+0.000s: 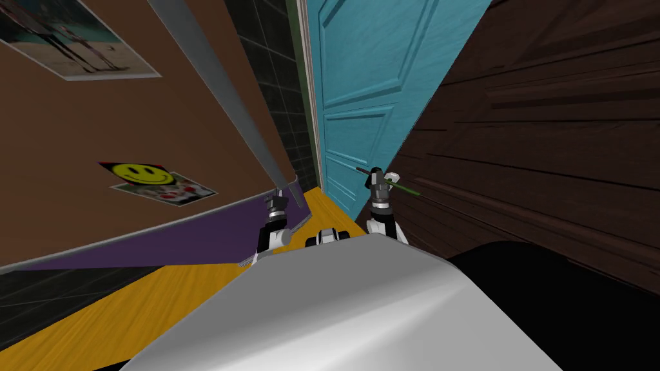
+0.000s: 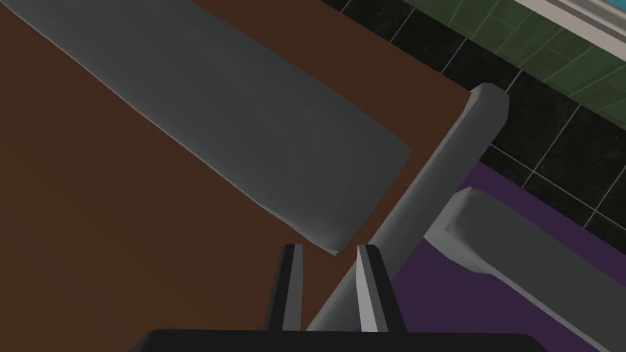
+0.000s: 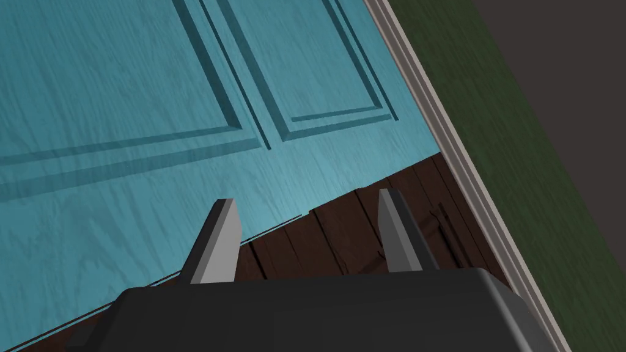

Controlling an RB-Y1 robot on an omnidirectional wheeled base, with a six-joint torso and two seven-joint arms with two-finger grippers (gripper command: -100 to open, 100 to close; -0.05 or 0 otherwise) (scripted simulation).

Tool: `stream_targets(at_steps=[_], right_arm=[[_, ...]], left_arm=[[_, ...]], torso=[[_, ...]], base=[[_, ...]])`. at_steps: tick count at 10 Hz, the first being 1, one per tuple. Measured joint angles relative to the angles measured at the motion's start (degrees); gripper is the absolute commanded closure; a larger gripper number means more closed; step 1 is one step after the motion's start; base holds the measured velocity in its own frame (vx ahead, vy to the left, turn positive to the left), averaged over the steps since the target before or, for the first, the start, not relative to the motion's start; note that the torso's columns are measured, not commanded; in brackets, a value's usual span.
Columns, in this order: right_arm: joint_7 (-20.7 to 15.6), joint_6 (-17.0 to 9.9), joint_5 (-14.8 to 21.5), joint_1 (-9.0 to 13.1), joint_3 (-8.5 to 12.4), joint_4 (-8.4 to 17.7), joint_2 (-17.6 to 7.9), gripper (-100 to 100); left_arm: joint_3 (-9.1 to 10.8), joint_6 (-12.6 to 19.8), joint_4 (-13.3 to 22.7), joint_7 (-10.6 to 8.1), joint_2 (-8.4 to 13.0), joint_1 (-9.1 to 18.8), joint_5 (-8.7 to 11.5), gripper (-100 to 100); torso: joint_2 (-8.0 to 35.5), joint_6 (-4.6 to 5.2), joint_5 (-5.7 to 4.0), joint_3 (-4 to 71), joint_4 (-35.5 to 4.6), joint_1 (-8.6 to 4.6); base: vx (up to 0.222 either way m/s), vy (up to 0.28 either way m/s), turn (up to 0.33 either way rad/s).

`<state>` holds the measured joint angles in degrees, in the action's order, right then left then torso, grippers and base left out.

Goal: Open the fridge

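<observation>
The fridge stands at my left, with a brown upper door [image 1: 129,116] and a purple lower drawer front [image 1: 193,232]. A long grey handle [image 1: 219,96] runs down the brown door [image 2: 122,232]. In the left wrist view the handle's [image 2: 244,122] lower corner sits between the tips of my left gripper [image 2: 330,250], whose fingers stand close together on it. In the head view the left gripper [image 1: 278,193] is at the handle's lower end. My right gripper [image 1: 377,175] hangs open in front of a teal door, nothing between its fingers [image 3: 220,238].
A teal panelled door [image 1: 374,77] stands straight ahead and a dark wooden wall [image 1: 548,129] runs along my right. The drawer has its own grey handle [image 2: 526,256]. A smiley sticker [image 1: 138,172] and a photo [image 1: 64,32] are on the fridge door. The floor [image 1: 129,309] is orange wood.
</observation>
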<state>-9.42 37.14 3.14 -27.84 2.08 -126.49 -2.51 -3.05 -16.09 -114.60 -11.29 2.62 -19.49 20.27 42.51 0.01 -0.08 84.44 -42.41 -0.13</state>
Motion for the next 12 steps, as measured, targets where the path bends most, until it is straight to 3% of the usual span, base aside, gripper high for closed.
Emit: stream_targets(at_steps=[3, 12], right_arm=[[0.0, 0.0, 0.0, -0.01, 0.0, 0.0, 0.0, 0], [0.0, 0.0, 0.0, -0.03, 0.01, 0.0, 0.0, 0]], left_arm=[[-2.88, 1.29, -1.03, -1.49, 2.53, -0.22, 0.15, 100], [-9.47, 0.95, -2.01, -3.97, 7.91, -0.55, 0.49, 100]], torso=[[-0.1, 0.11, -0.08, 0.09, -0.03, -0.12], [-0.18, -0.16, -0.01, 0.12, -0.06, 0.07]], base=[[-0.357, 0.101, -0.125], [-0.236, 0.115, -0.108]])
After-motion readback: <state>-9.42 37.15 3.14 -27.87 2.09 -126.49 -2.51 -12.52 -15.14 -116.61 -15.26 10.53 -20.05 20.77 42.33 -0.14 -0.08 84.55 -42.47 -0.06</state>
